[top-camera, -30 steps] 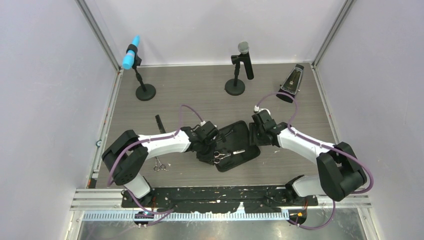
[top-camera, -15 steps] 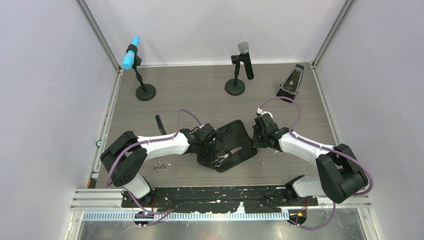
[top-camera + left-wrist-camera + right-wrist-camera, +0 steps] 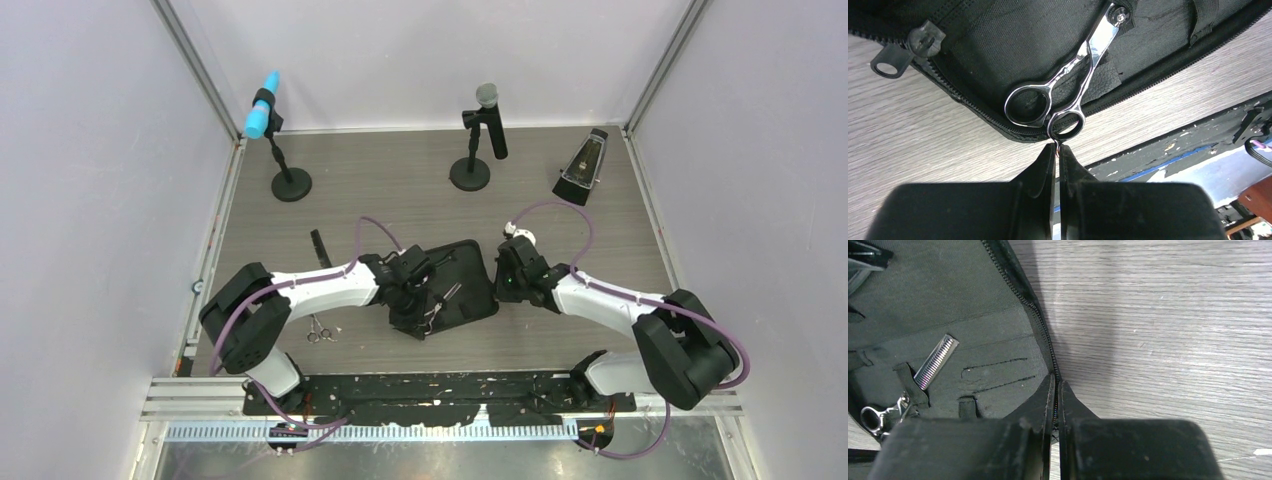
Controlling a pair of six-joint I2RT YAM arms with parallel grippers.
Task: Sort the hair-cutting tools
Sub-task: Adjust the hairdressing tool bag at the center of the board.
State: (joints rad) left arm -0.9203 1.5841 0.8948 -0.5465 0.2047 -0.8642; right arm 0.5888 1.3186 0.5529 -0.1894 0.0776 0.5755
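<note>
Left wrist view: my left gripper [image 3: 1057, 150] is clenched on the finger-ring tip of the silver steel scissors [image 3: 1098, 39], which lie inside the open black fabric zip case [image 3: 998, 40]. In the right wrist view, my right gripper [image 3: 1056, 390], half open a second ago, now pinches the case's zipper edge. The case has slid slightly left. I judge both grips set: one steadies the case while the other moves the scissors.

Pale lavender walls [image 3: 90, 200] enclose a grey wood-grain tabletop [image 3: 400, 190].
</note>
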